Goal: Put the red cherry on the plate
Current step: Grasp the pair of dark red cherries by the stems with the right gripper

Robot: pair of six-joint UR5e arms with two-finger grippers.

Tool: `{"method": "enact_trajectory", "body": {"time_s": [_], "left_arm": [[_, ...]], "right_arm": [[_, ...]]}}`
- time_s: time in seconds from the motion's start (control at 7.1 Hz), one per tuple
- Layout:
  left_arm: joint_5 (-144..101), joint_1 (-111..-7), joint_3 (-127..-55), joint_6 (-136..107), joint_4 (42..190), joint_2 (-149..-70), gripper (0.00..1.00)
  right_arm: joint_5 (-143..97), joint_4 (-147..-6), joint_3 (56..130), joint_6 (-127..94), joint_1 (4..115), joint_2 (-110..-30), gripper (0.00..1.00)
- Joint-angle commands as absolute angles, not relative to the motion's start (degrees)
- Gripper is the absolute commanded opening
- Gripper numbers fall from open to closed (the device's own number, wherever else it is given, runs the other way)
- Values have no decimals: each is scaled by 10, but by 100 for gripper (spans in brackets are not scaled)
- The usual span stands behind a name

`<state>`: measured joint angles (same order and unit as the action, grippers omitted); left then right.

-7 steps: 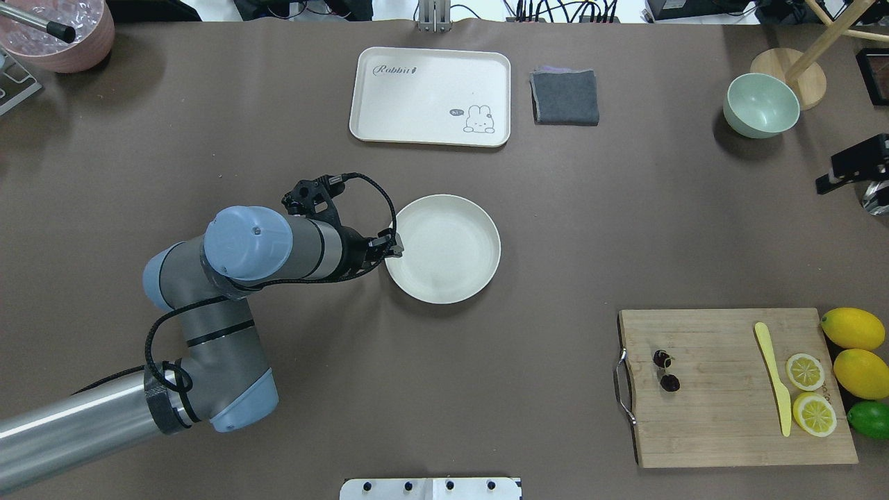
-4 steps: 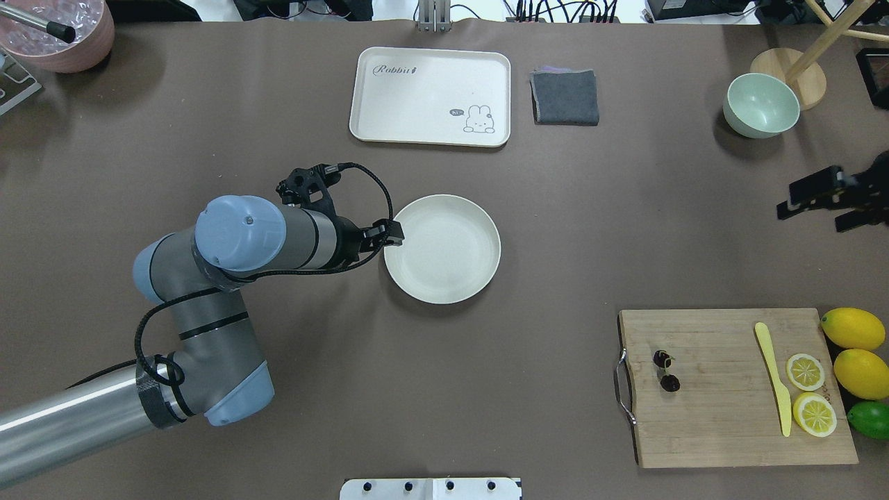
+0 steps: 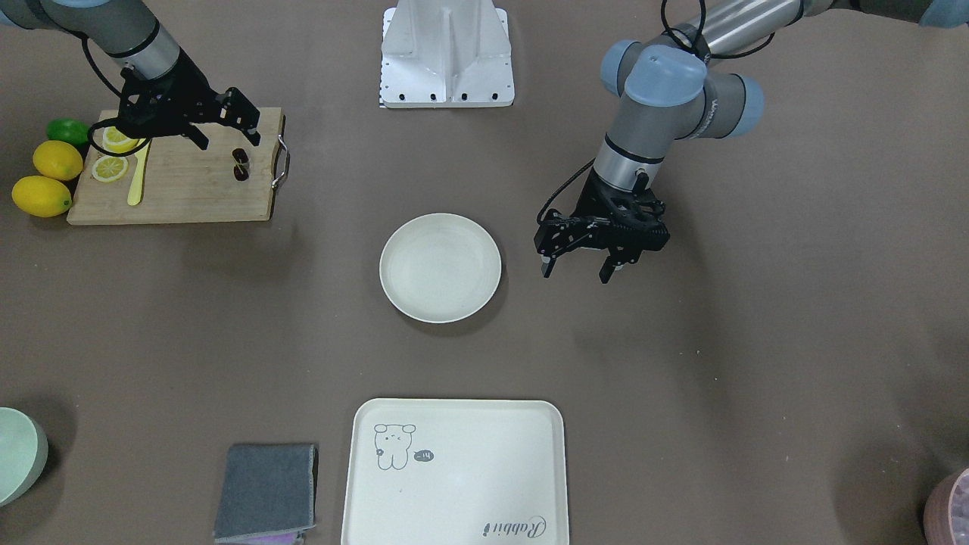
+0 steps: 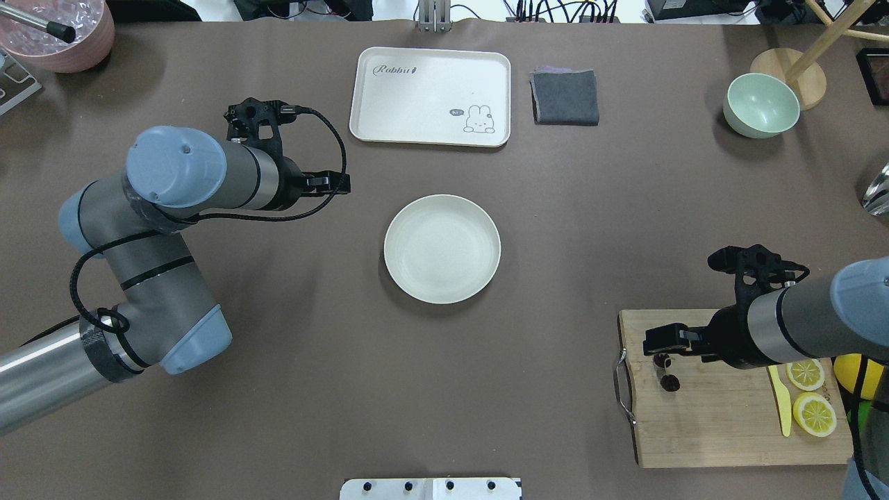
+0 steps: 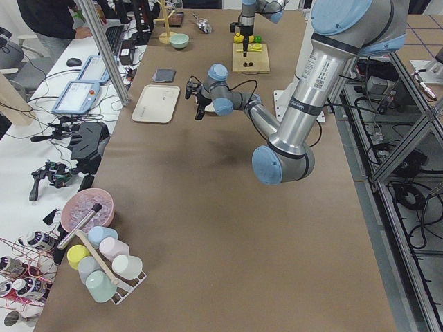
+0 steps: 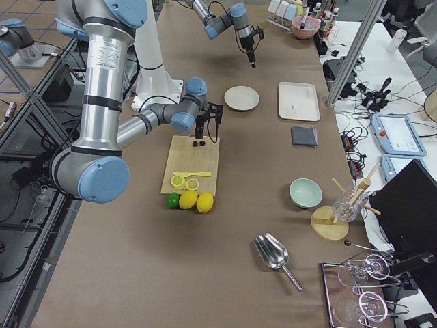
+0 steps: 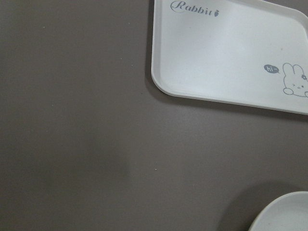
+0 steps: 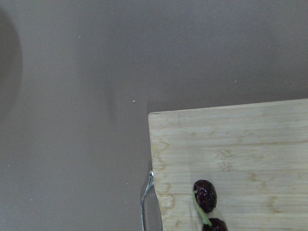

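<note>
The red cherry [image 4: 669, 382], a dark joined pair, lies on the left part of the wooden cutting board [image 4: 715, 423]; it also shows in the front view [image 3: 241, 163] and at the bottom of the right wrist view [image 8: 205, 196]. My right gripper [image 3: 227, 136] hovers open just above and beside the cherry [image 6: 199, 143], holding nothing. The plate [image 4: 442, 248] is cream-white and bare at the table's middle [image 3: 440, 266]. My left gripper [image 3: 575, 274] hangs open and holds nothing, off the plate's left side and apart from it.
On the board lie a yellow knife [image 4: 781, 403] and lemon slices [image 4: 814, 413], with whole lemons [image 3: 45, 178] and a lime [image 3: 68, 131] beside it. A rabbit tray [image 4: 430, 96], grey cloth [image 4: 565, 97] and mint bowl [image 4: 760, 104] sit at the far side.
My left arm has pulled back from the plate's rim, away to the left and toward the far side. My right arm has swung in from the right edge to above the cherry.
</note>
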<state>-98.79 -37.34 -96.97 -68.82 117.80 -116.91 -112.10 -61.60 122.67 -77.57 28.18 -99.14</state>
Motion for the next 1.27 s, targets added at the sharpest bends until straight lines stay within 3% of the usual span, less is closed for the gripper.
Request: {"method": "enact_trajectory", "body": {"time_s": [0.0, 0.42, 0.56, 0.7, 0.85, 1.13], "left_arm": [[-986, -374, -982, -685, 1178, -1155, 98], [-986, -374, -981, -685, 1178, -1154, 98], [-986, -374, -981, -685, 1178, -1154, 98], [-986, -374, -980, -684, 1178, -1154, 98], [-986, -375, -979, -684, 1178, -1154, 98], [-987, -374, -979, -684, 1179, -1151, 98]], "right_arm": [[-1100, -632, 1215, -771, 252, -984, 99], [-1107, -672, 1209, -686, 273, -974, 98], [-1106, -672, 1191, -686, 275, -959, 89], [-1103, -672, 1182, -686, 274, -950, 71], [-1101, -672, 1176, -686, 272, -949, 60], [-1094, -672, 1178, -686, 276, -952, 4]]}}
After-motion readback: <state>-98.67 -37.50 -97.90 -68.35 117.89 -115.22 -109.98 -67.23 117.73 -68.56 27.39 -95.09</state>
